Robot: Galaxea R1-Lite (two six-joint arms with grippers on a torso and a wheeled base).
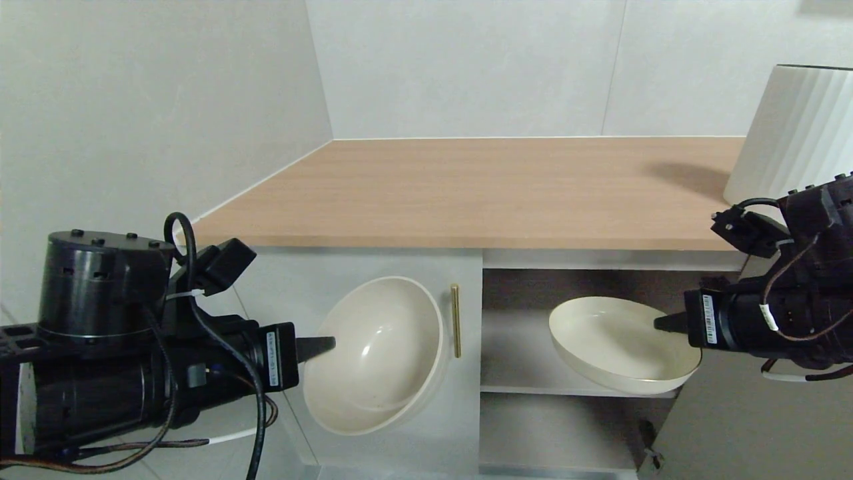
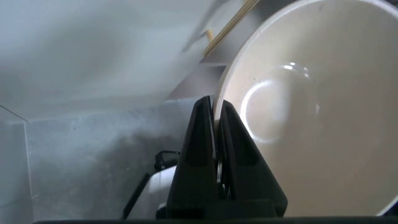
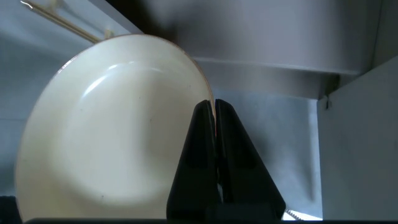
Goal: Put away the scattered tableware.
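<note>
Wooden countertop (image 1: 480, 193) with a white ribbed object (image 1: 800, 133), perhaps a lampshade, at its right end

Left gripper (image 2: 216, 102): two black fingers closed together on the rim of a cream bowl (image 2: 311, 124), one finger on each side of the rim. The bowl is tipped so that its glossy inside faces the camera, with bright reflections near its centre. Behind it stands a mottled grey panel (image 2: 93, 143). A slim brass-coloured handle (image 2: 231, 26) runs diagonally beyond the bowl's edge
</note>
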